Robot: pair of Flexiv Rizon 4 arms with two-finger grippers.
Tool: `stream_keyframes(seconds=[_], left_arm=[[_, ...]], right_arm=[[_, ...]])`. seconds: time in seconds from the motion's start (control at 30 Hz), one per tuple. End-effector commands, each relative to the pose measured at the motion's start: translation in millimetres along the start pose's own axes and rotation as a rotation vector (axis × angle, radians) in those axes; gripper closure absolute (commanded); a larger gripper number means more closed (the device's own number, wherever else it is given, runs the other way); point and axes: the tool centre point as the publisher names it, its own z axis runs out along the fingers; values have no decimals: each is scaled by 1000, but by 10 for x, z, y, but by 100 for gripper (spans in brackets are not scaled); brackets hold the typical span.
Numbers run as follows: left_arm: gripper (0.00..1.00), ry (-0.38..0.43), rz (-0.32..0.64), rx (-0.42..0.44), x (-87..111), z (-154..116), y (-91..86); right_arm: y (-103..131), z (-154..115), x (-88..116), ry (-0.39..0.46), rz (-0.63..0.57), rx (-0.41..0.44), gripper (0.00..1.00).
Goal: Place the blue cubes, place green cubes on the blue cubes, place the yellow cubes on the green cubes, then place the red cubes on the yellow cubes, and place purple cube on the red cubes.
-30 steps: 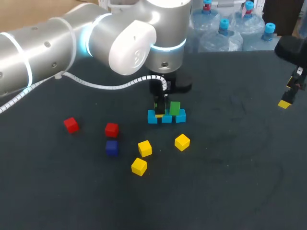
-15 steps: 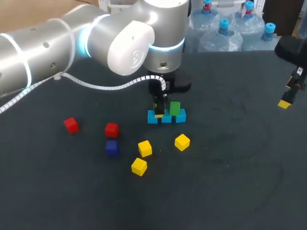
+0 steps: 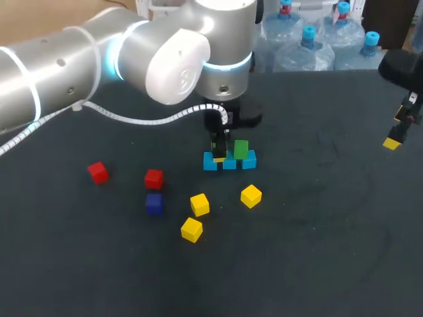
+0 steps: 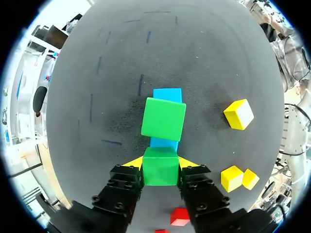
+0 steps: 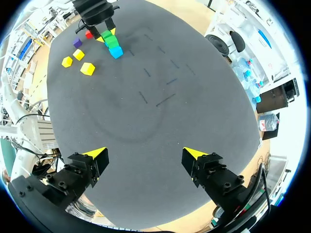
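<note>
Green layer: left jaws clamp a green cube [image 4: 160, 166]; next, seat and release it on the blue cubes [image 4: 167, 95] beneath. Right jaws gape, empty.

Left wrist view: blue cubes [image 4: 167, 94] are mostly covered. Only the far one's top and a strip ahead of the left gripper [image 4: 161, 164] show past the held green cube [image 4: 160, 171] and the loose one. The red cube [image 4: 180, 217] under the fingers is partly hidden.

Head view: left arm [image 3: 185, 59] hides little of that gripper. Right gripper [image 3: 396, 135] shows both tips.

Right wrist view: the stack far ahead is too small to judge contacts.
</note>
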Motion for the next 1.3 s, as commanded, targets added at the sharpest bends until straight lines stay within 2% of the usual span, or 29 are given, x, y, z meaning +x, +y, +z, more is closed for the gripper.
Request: stream_keyframes(seconds=[0.03,0.07,0.1,0.13,0.53,0.77,0.93,1.03,1.07,1.3], left_arm=[[55,-6,-7,-8,22,9,-22],[45,-9,-14,-11,25,7,-25],[15,-10,-16,-12,29,6,-27],[0,-14,-25,-9,32,6,-30],[0,-40,-66,-18,105,-26,-66],[0,-53,-141,-70,380,-223,-133],[0,-84,-250,-131,655,-412,-260],[0,-70,-296,-84,733,-513,-307],[0,-74,-349,1,754,-541,-294],[0,-74,-349,1,754,-541,-294]], right_arm=[[-6,7,0,-1,-1,-1,0],[-6,7,0,-1,-1,-1,0],[-6,7,0,-1,-1,-1,0],[-6,7,0,-1,-1,-1,0],[-6,7,0,-1,-1,-1,0],[-6,7,0,-1,-1,-1,0],[-6,7,0,-1,-1,-1,0],[-6,7,0,-1,-1,-1,0],[-6,7,0,-1,-1,-1,0],[-6,7,0,-1,-1,-1,0]])
